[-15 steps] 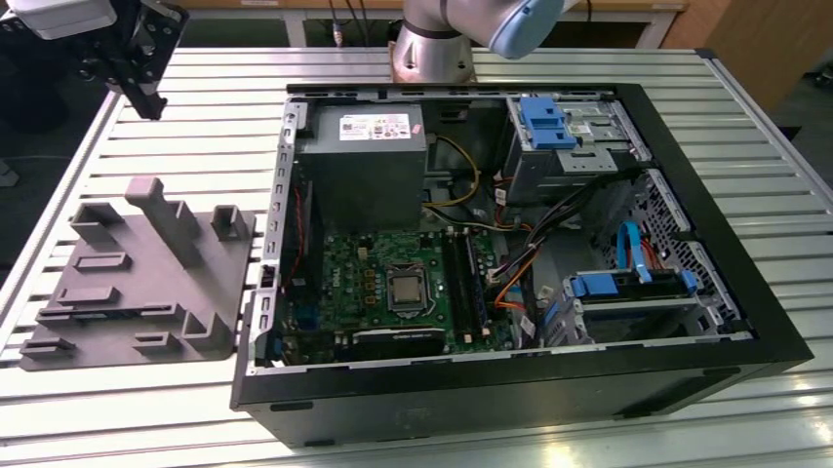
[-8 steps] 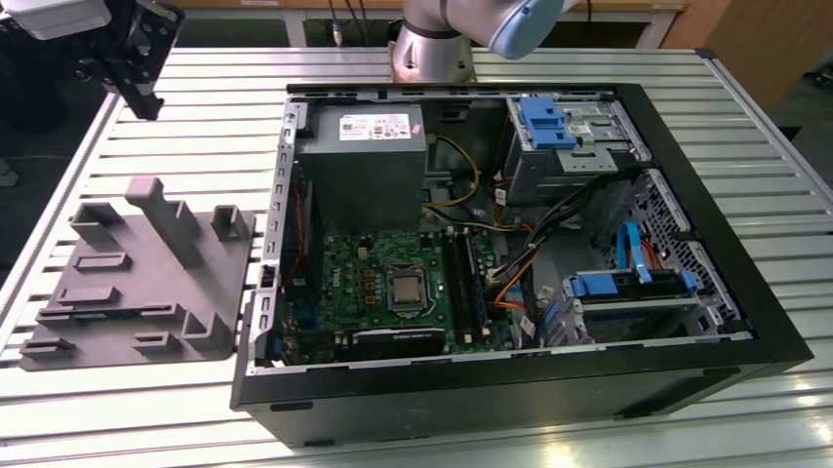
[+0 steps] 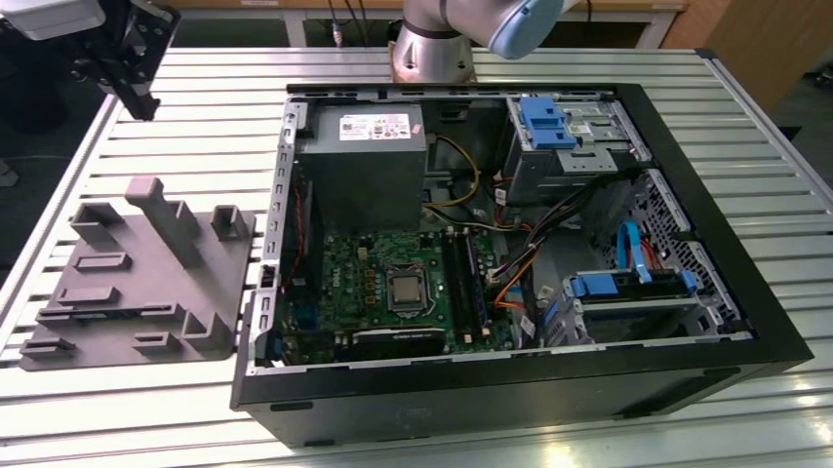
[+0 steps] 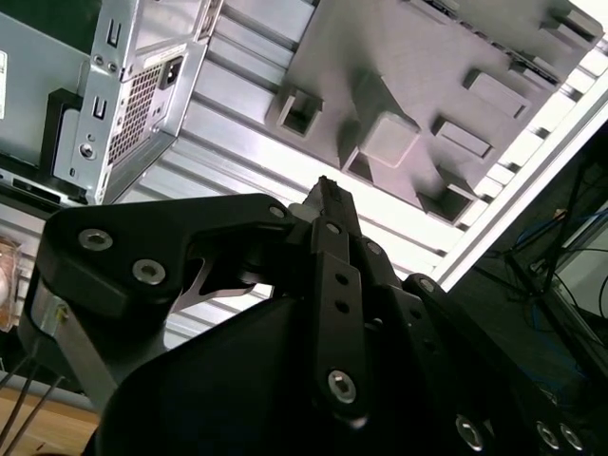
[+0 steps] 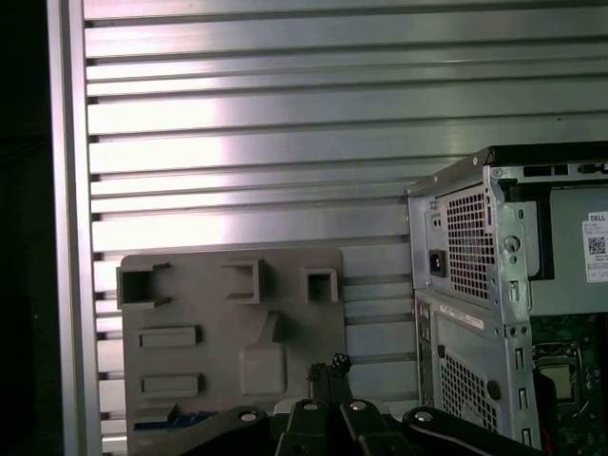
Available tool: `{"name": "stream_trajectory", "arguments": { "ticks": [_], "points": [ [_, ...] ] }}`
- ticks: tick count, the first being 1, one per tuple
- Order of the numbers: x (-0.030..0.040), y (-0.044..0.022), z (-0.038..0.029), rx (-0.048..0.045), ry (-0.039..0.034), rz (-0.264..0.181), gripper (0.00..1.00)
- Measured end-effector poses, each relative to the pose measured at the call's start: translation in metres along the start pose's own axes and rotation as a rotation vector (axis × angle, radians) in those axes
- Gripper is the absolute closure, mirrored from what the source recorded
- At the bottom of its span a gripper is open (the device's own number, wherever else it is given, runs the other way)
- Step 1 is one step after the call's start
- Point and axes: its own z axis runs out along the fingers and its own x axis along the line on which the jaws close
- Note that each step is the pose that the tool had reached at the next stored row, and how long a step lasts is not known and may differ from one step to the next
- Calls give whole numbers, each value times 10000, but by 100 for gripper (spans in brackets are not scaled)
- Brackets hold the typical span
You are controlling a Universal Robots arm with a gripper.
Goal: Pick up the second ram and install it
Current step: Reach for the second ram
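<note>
In the exterior view my gripper (image 3: pixel 140 97) hangs over the table's far corner on that view's left, beyond the grey fixture tray (image 3: pixel 137 283). Both wrist views show its fingertips (image 4: pixel 328 195) pressed together with nothing between them (image 5: pixel 331 366). A dark blue strip (image 5: pixel 176 416), which looks like the second ram, lies at the tray's (image 5: pixel 228 323) edge, partly hidden behind the gripper body. The green motherboard (image 3: pixel 377 283) lies inside the open computer case (image 3: pixel 521 244), its long black slots (image 3: pixel 466 278) beside the processor.
The case's metal rear wall (image 5: pixel 475 285) stands close to the tray. A power supply (image 3: pixel 362 156), drive bays with blue clips (image 3: pixel 547 122) and loose cables (image 3: pixel 521 273) crowd the case. The arm's base (image 3: pixel 430 49) stands behind it. Ribbed aluminium tabletop (image 5: pixel 266 142) surrounds everything.
</note>
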Motion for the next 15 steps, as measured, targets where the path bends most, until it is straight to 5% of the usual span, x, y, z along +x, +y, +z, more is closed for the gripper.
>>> {"name": "stream_trajectory", "arguments": {
  "ticks": [15],
  "points": [
    [55, -8, 0, 1, 1, 0, 89]
  ]
}}
